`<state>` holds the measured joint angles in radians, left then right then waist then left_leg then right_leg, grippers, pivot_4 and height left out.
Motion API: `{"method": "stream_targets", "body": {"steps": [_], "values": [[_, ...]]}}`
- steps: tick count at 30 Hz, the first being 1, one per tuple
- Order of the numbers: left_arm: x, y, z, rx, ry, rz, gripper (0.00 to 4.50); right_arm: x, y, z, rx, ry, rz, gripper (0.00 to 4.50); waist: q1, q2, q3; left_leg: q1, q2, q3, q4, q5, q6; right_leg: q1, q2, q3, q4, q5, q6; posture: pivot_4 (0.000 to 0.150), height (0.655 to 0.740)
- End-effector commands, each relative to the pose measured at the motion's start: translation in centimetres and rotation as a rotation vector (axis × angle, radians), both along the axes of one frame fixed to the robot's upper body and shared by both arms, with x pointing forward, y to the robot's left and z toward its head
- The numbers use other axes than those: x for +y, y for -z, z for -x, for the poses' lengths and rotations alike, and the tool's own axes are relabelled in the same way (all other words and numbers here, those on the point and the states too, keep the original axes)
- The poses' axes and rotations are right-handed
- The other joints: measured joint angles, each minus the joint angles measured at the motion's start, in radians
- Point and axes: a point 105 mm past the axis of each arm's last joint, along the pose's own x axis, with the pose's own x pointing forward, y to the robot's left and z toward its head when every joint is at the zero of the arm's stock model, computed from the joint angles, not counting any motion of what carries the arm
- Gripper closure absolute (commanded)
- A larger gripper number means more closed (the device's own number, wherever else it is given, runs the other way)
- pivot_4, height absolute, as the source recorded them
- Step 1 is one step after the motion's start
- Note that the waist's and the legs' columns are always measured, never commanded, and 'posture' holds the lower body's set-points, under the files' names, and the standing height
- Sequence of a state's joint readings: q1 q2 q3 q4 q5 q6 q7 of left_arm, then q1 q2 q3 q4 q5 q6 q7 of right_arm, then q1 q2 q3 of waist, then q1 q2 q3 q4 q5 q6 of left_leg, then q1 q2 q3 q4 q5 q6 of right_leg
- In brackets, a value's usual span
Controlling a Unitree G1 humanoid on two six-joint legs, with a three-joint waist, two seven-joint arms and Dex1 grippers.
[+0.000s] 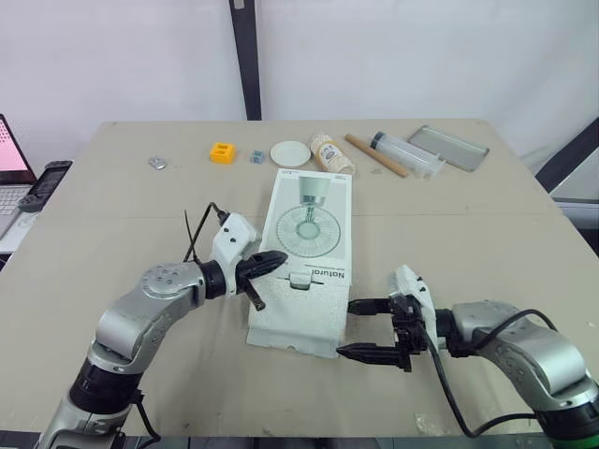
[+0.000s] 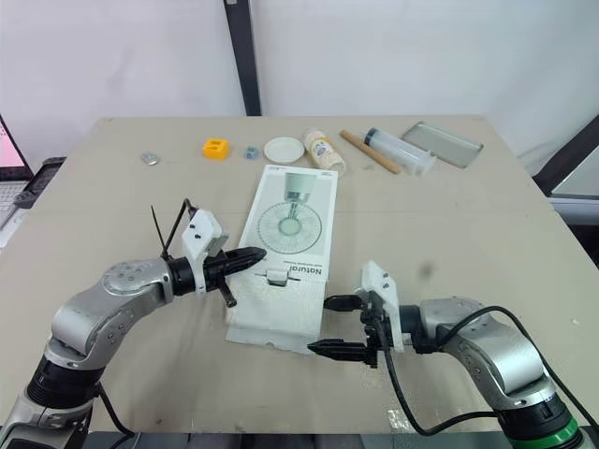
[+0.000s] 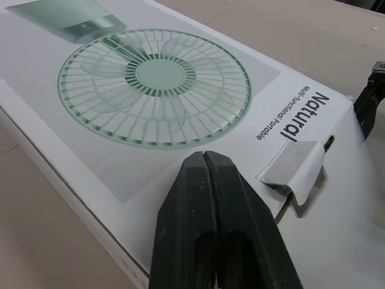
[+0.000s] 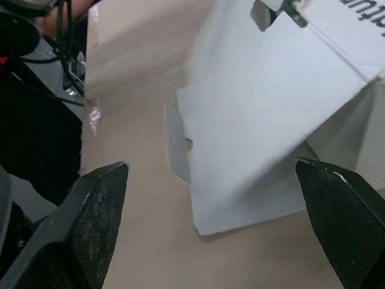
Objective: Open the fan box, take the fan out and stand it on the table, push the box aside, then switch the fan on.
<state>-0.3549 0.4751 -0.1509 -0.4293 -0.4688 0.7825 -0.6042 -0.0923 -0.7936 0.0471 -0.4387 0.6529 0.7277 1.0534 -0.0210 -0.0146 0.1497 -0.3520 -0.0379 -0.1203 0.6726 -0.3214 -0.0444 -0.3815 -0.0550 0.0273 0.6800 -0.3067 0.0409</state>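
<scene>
The end flap (image 1: 295, 327) lies folded out toward 6 o'clock, so the fan box (image 1: 314, 224) is open but the fan is not out. The left claw (image 1: 279, 258), fingers pressed together, sits at the box's 9 o'clock edge beside the hang tab (image 1: 299, 279). Gripping nothing, it may slip and let the light carton skid. The box is white with a green fan printed on top, flat at the centre of the desk (image 1: 468, 234). The right claw (image 1: 345, 327), spread wide at its 5 o'clock corner, could crease or tear the flap.
</scene>
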Motion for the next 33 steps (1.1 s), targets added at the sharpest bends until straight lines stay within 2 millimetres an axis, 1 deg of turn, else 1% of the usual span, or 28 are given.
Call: {"method": "stream_targets", "body": {"steps": [1,4,7,11,15,16,20,24,26,28,31,32,33], "values": [[-0.2,0.6,0.3,0.035,0.012,-0.008,4.43,0.0,-1.3,0.5,-0.020,-0.028,-0.031,0.00,0.000,0.000,0.000,0.000,0.000,0.000,0.000,0.000,0.000,0.000,0.000,0.000,0.000,0.000,0.000,0.150,0.7400],[-0.3,0.6,0.3,0.035,0.017,-0.007,4.43,-0.1,-1.4,0.7,-0.008,-0.029,-0.038,0.00,0.000,0.000,0.000,0.000,0.000,0.000,0.000,0.000,0.000,0.000,0.000,0.000,0.000,0.000,0.000,0.150,0.7400],[-0.3,0.6,0.4,0.036,0.021,-0.008,4.43,-0.1,-2.0,1.2,0.017,-0.039,-0.064,0.00,0.000,0.000,0.000,0.000,0.000,0.000,0.000,0.000,0.000,0.000,0.000,0.000,0.000,0.000,0.000,0.150,0.7400],[0.1,0.6,0.2,0.032,0.013,-0.014,4.43,0.2,-3.6,2.0,0.074,-0.064,-0.136,0.00,0.001,0.000,0.000,0.000,0.000,0.000,0.000,0.000,0.000,0.000,0.000,0.000,0.000,0.000,0.000,0.150,0.7400],[0.1,0.5,0.1,0.030,0.012,-0.015,4.43,0.6,-4.2,2.6,0.086,-0.077,-0.160,0.00,0.001,0.000,0.000,0.000,0.000,0.000,0.000,-0.001,0.002,0.000,0.000,0.000,0.000,0.000,0.000,0.150,0.7400],[0.1,0.5,0.1,0.030,0.012,-0.016,4.43,0.6,-4.3,2.7,0.090,-0.078,-0.165,0.00,0.001,0.000,0.000,0.000,0.000,0.000,0.000,-0.002,0.004,0.000,0.000,0.000,0.000,0.000,0.000,0.150,0.7400],[0.2,0.6,0.2,0.030,0.011,-0.018,4.43,0.7,-4.6,2.7,0.082,-0.074,-0.180,0.00,0.001,0.000,0.000,0.000,0.000,0.000,0.000,-0.003,0.005,0.000,0.000,0.000,0.000,0.000,0.000,0.150,0.7400],[0.6,0.0,-0.2,0.011,-0.007,-0.003,4.43,0.6,-5.2,2.5,0.066,-0.066,-0.203,0.00,0.001,0.000,0.000,0.000,0.000,0.000,0.000,-0.002,0.005,0.000,0.000,0.000,0.000,0.000,0.000,0.150,0.7400],[1.1,-1.0,-0.4,-0.005,-0.006,0.041,4.43,0.6,-5.4,2.3,0.054,-0.060,-0.208,0.00,0.000,-0.001,0.000,0.000,0.000,0.000,0.000,-0.003,0.005,0.000,0.000,0.000,0.000,0.000,0.000,0.150,0.7400],[1.4,-2.5,-0.2,-0.031,0.022,0.097,4.43,0.5,-5.5,2.3,0.051,-0.056,-0.209,0.00,0.000,-0.001,0.001,0.000,0.000,0.000,0.000,-0.002,0.005,0.000,0.000,0.000,0.000,0.000,0.000,0.150,0.7400],[2.0,-4.2,-0.1,-0.080,0.050,0.112,4.43,0.3,-5.5,2.2,0.046,-0.053,-0.214,0.00,0.000,-0.003,0.002,-0.001,0.000,-0.001,0.000,-0.002,0.005,0.000,0.000,-0.001,0.000,0.000,0.000,0.150,0.7400],[2.2,-4.6,0.0,-0.095,0.063,0.108,4.50,0.3,-5.6,2.1,0.043,-0.051,-0.219,0.40,0.000,-0.004,0.003,-0.001,0.000,-0.001,0.000,-0.002,0.004,0.000,0.000,-0.002,0.000,0.000,0.000,0.150,0.7400],[2.3,-5.0,0.1,-0.108,0.075,0.102,4.50,0.3,-5.8,2.0,0.034,-0.047,-0.229,0.50,0.000,-0.004,0.003,-0.002,0.000,-0.002,0.001,-0.002,0.003,0.000,0.000,-0.002,0.000,0.000,0.000,0.150,0.7400]]}}
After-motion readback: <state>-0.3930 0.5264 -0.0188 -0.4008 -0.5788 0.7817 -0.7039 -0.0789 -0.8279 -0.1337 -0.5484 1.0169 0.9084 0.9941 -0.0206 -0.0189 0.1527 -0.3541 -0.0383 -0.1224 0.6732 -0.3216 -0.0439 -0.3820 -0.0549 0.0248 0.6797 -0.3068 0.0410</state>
